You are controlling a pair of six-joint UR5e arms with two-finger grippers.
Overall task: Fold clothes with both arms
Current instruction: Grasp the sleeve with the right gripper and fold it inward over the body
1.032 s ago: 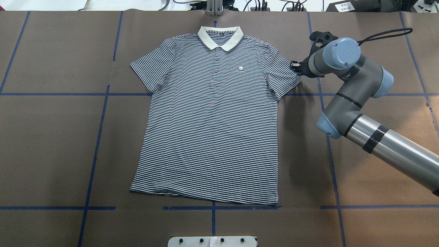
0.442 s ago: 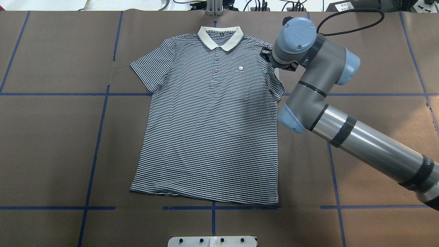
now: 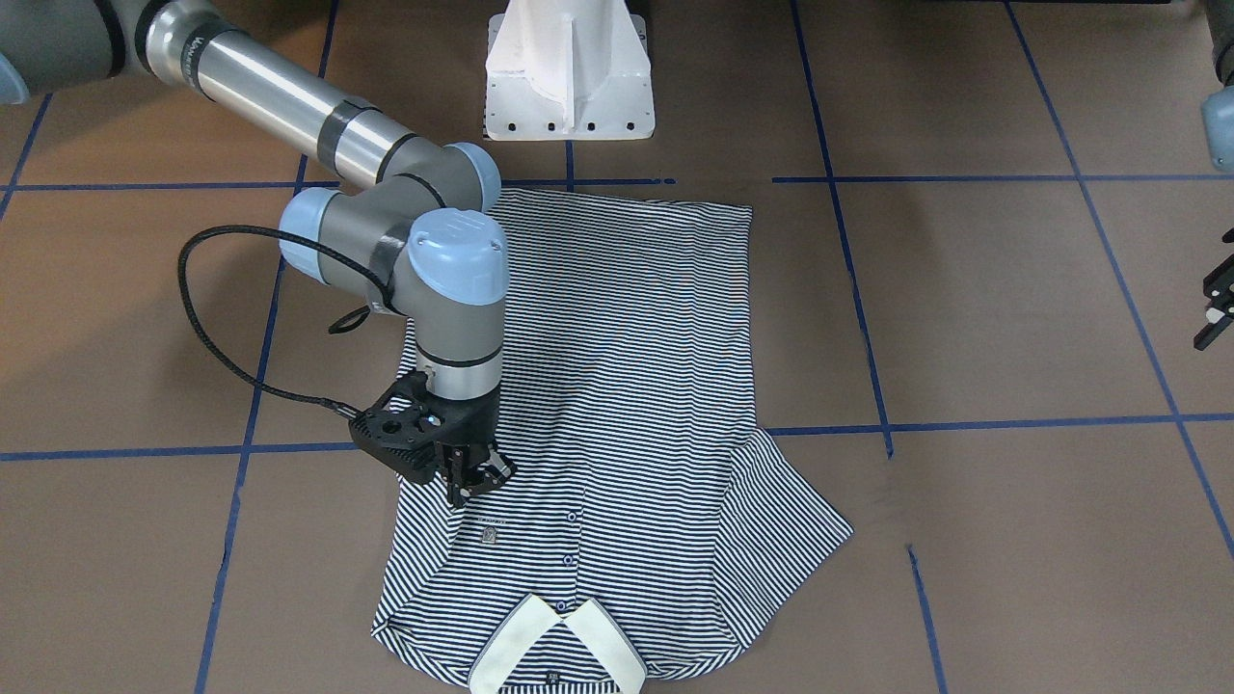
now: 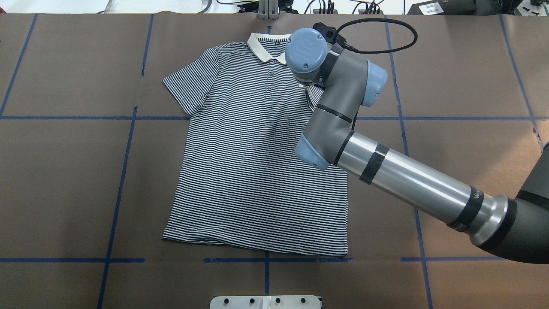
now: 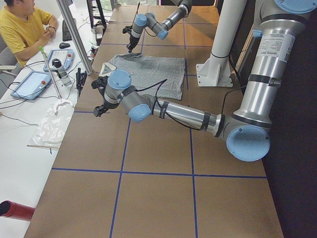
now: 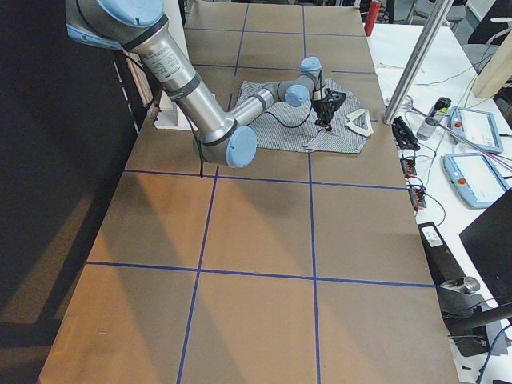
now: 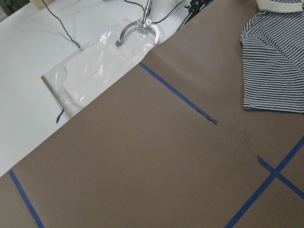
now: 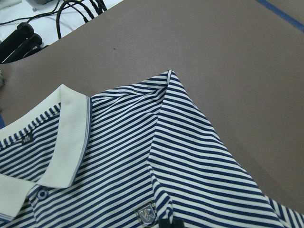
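I count one striped shirt, lying flat in the middle of the table. Its white collar points to the far edge and its hem lies toward the robot's edge. Two arms are in play. My right arm reaches over the chest, and the right gripper has its fingers clenched on the hem of the right sleeve. That sleeve is turned in over the chest, just beside the small logo patch. The left sleeve lies spread out flat. I can make out three buttons below the collar.

From overhead, the right arm's wrist covers the gripper, part of the collar and the folded sleeve. The right wrist camera catches only a dark sliver of fingertip at its bottom edge.

My left arm hangs toward the left end of the table, well apart from the shirt. The left gripper is cut off at the frame's edge in the front view and its own camera shows no fingers, so I cannot tell how they stand.

One person in yellow sits beyond the far edge.
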